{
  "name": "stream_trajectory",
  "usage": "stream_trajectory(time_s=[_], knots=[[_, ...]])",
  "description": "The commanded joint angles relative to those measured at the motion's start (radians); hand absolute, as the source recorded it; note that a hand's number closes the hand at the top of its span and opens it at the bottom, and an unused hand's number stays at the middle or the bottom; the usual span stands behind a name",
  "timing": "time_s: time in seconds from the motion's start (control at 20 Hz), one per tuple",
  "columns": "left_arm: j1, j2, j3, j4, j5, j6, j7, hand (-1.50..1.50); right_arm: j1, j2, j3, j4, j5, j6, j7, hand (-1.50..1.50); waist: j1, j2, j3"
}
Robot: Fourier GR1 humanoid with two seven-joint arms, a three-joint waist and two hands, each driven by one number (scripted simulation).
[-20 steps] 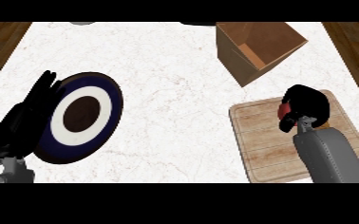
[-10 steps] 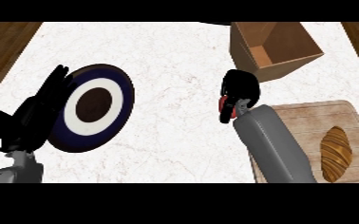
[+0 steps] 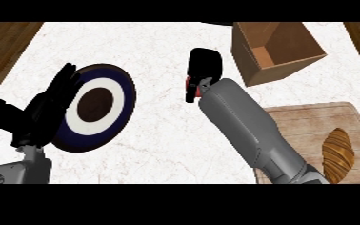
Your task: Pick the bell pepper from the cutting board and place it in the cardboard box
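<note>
On white marble counter (image 3: 162, 143), cardboard box (image 3: 275, 52).

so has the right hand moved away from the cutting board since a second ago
Yes. The right hand, curled round the red bell pepper, was over the cutting board; it has swung left off it and now sits beside the cardboard box.

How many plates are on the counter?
1. The plate, dark blue with a white ring and brown middle, lies at the counter's left, beside the left hand. I see no other, though the right arm hides some counter.
</note>
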Motion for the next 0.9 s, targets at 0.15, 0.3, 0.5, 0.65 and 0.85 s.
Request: stream_trajectory(time_s=[0.15, 0.3, 0.5, 0.65, 0.85], knots=[[0.039, 0.002, 0.028, 0.061, -0.012, -0.015, -0.082, 0.00, -0.163, 0.005, 0.161, 0.025, -0.081, -0.139, 0.051, 1.50, -0.032, -0.011, -0.001], [-0.028, 0.043, 0.059, 0.058, 0.025, -0.024, -0.012, 0.00, -0.261, 0.005, 0.172, -0.048, -0.052, -0.177, 0.135, 1.50, -0.044, -0.015, -0.001], [0.004, 0.031, 0.077, 0.038, 0.034, -0.004, -0.010, 0.00, -0.403, 0.005, 0.125, -0.067, -0.018, -0.156, 0.249, 1.50, -0.067, -0.021, -0.001], [0.045, -0.009, 0.027, -0.006, -0.021, 0.033, -0.014, 0.00, -0.453, 0.005, 0.113, -0.077, 0.035, -0.176, 0.347, 1.50, -0.076, -0.024, -0.001], [0.039, 0.025, 0.074, 0.031, 0.015, -0.007, -0.041, 0.00, -0.457, -0.054, 0.036, -0.033, 0.086, -0.197, 0.327, 1.50, -0.083, -0.018, -0.001]])
